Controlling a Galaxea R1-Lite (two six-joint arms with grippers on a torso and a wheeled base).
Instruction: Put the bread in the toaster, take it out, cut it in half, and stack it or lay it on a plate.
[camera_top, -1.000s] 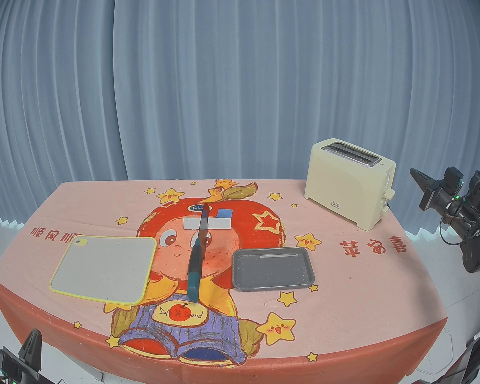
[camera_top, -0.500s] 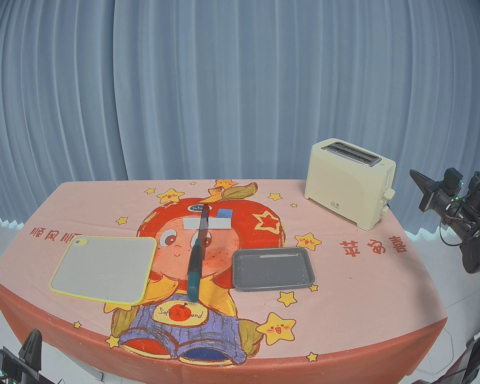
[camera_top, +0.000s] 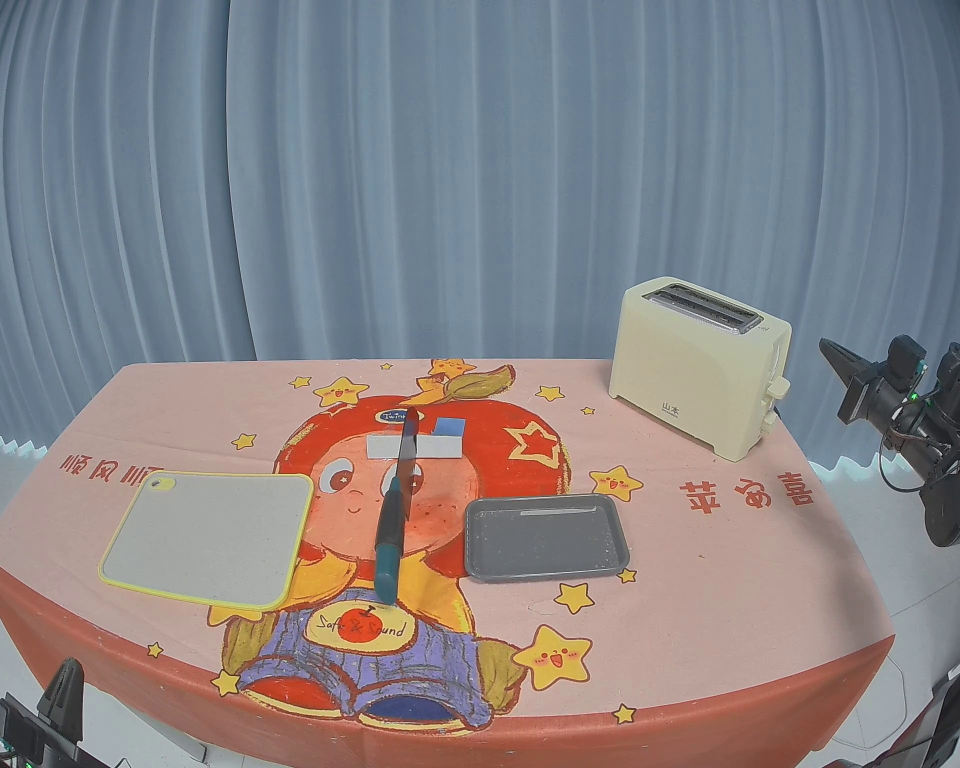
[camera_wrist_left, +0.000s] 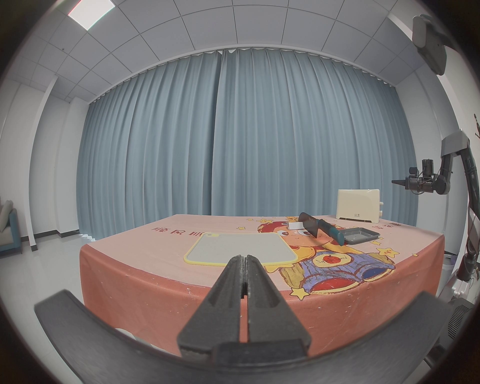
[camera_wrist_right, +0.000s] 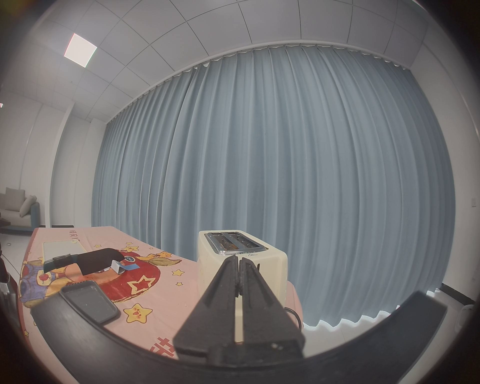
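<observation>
While left gripper (camera_wrist_left: 245, 280) and right gripper (camera_wrist_right: 238, 285) are sitting pinched closed, the knife (camera_top: 393, 510) is lying between board (camera_top: 207, 538) and plate (camera_top: 545, 537). Its blade (camera_top: 407, 440) is pointing toward the curtain (camera_top: 480, 180).

Our left hand (camera_wrist_left: 245, 260) sits low at our left side, fingers (camera_wrist_left: 225, 300) pressed flat together. Our right hand (camera_wrist_right: 238, 261) is held up out on our right, roughly level and pointing inward, also closed. The right arm (camera_top: 935, 450) is bent behind it.
</observation>
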